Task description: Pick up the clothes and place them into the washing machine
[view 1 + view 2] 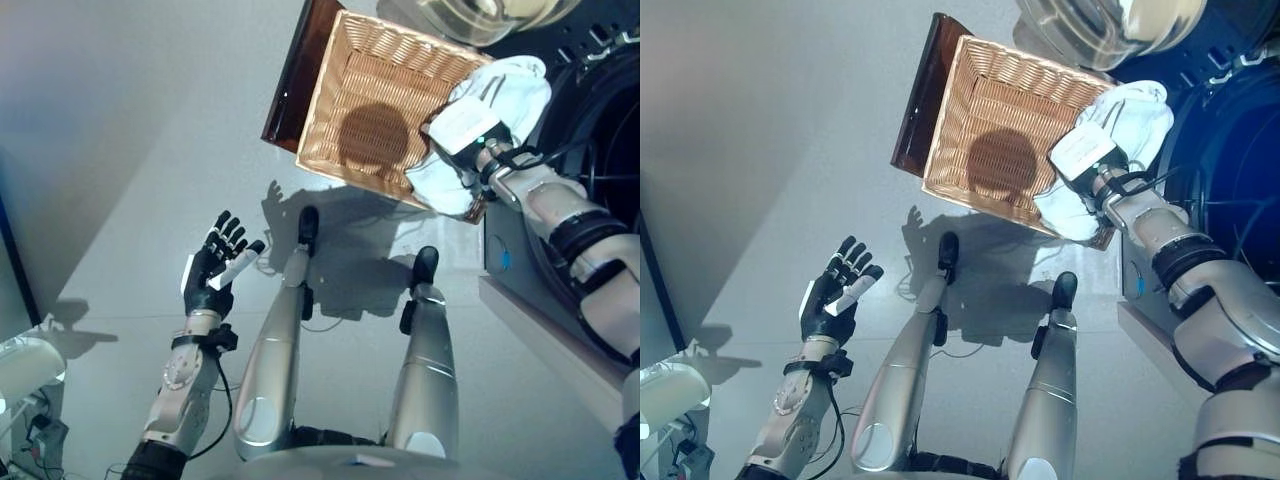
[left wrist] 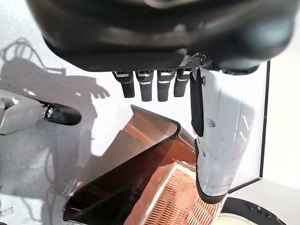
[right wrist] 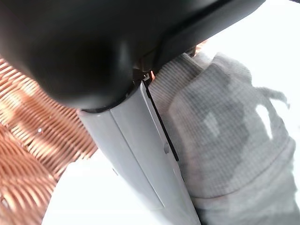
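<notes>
Right hand (image 1: 462, 128) against white garment (image 1: 510, 88) at basket (image 1: 350, 100) edge — beside washer.

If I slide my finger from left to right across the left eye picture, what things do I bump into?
left hand → brown tray → wicker basket → white cloth at the basket's edge by the right hand → washing machine.

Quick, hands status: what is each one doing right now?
Left hand: open, fingers straight, holding nothing, out over the floor.
Right hand: at the wicker basket's edge against the white garment; whether its fingers grip it cannot be told.
</notes>
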{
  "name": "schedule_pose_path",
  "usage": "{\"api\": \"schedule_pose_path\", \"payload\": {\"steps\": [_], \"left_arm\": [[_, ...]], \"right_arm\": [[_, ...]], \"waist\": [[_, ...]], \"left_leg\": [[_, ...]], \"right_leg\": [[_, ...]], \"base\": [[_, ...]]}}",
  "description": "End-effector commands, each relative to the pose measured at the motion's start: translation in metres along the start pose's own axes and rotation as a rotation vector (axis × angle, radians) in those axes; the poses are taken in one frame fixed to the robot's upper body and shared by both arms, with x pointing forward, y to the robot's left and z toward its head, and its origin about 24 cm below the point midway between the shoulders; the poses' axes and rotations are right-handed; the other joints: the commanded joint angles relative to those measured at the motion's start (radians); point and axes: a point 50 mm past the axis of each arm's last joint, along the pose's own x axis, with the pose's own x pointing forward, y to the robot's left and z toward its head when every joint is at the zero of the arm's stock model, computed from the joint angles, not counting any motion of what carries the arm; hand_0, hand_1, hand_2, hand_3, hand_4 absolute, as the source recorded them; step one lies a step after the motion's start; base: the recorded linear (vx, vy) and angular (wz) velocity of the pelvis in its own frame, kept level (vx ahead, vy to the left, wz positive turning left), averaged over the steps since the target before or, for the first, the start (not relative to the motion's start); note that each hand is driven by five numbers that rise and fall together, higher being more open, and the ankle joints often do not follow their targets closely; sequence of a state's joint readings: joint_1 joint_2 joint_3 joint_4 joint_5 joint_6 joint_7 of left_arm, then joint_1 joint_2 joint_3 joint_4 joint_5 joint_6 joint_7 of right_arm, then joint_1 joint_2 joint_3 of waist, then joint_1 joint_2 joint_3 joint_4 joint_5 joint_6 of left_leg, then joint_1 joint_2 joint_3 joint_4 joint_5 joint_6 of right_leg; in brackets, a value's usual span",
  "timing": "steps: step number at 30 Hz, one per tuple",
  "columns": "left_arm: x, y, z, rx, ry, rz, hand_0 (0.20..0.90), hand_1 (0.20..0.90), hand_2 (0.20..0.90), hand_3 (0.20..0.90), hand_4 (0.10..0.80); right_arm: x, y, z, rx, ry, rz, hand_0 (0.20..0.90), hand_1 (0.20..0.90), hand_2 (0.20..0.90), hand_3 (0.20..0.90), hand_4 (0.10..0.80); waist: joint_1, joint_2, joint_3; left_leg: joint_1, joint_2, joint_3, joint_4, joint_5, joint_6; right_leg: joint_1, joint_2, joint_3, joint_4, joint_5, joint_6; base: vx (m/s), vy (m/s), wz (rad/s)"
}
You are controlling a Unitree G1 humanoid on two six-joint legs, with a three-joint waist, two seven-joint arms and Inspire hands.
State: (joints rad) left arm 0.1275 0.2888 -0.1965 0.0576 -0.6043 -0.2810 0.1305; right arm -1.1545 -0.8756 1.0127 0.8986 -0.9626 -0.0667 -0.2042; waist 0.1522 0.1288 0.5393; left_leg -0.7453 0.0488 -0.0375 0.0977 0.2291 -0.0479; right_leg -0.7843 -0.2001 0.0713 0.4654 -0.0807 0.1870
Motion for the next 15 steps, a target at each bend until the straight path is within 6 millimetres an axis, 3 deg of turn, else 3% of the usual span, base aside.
{"api": "schedule_pose_path", "payload": {"steps": [1,15], "left_arm": [[0.001,0.001,0.041,-0.001,-0.209,-0.025,0.9,0.9,0.9,0.9,0.8],[0.001,0.003,0.043,0.004,-0.219,-0.019,0.9,0.9,0.9,0.9,0.8]], "right_arm": [[-0.003,-0.015,-0.041,-0.055,0.144,-0.032,0.2,0.2,0.2,0.2,0.3],[0.0,-0.032,-0.047,-0.093,0.182,-0.122,0.2,0.2,0.2,0.2,0.3]], "waist": [[0.028,0.031,-0.019],[0.027,0.024,-0.019]], "left_leg": [[-0.042,-0.003,0.043,0.065,-0.088,-0.032],[-0.025,-0.004,0.043,0.073,-0.097,-0.03]], "right_leg": [[-0.018,0.017,0.003,-0.139,0.099,-0.075],[-0.001,0.019,0.006,-0.134,0.097,-0.075]], "base": [[0.0,0.0,0.0],[-0.001,0.001,0.0]]}}
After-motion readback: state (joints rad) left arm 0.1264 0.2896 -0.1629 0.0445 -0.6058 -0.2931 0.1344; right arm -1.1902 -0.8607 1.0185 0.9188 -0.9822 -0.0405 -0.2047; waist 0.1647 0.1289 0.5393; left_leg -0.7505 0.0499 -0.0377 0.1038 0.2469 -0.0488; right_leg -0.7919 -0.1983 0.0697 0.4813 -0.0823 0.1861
